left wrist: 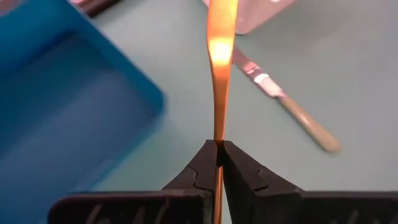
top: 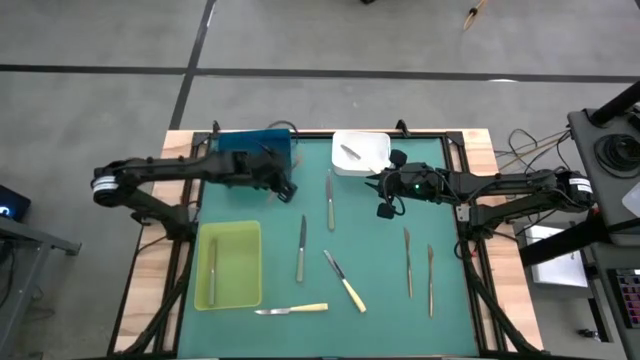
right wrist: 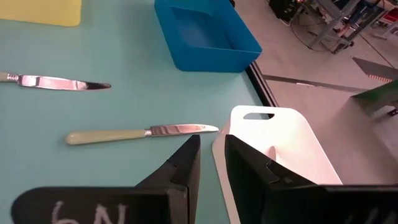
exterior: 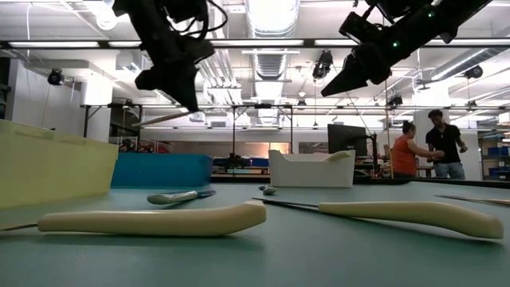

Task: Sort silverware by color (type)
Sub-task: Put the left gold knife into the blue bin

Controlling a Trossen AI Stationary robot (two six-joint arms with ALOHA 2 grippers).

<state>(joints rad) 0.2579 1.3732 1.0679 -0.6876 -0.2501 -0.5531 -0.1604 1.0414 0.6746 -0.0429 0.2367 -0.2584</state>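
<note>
My left gripper (top: 287,187) hangs above the table by the blue tray's (top: 250,155) near right corner. It is shut on a slim copper-coloured metal utensil (left wrist: 219,74). My right gripper (top: 385,203) hangs empty just off the white tray's (top: 362,155) near edge, its fingers a narrow gap apart (right wrist: 211,155). One utensil lies in the white tray (top: 350,152) and one in the yellow-green tray (top: 212,268). A pale-handled knife (top: 329,200) and a grey one (top: 301,248) lie flat mid-table. Two yellow-handled knives (top: 345,281) (top: 292,310) lie near the front. Two copper-brown utensils (top: 408,262) (top: 430,280) lie at the right. My left gripper pinches the slim metal utensil between its two fingers (left wrist: 217,138), edge-on, with the fingers lying along it. The utensil runs back between the fingers and far out past their tips. It is lifted clear of the table and sticks out nearly level in the low view (exterior: 159,119). Which end is held I cannot tell.
The yellow-green tray (top: 240,290) stands at the near left, the blue tray at the far left and the white tray at far centre. The green mat (top: 380,310) has bare room between the utensils. Two people (exterior: 422,147) stand far behind the table.
</note>
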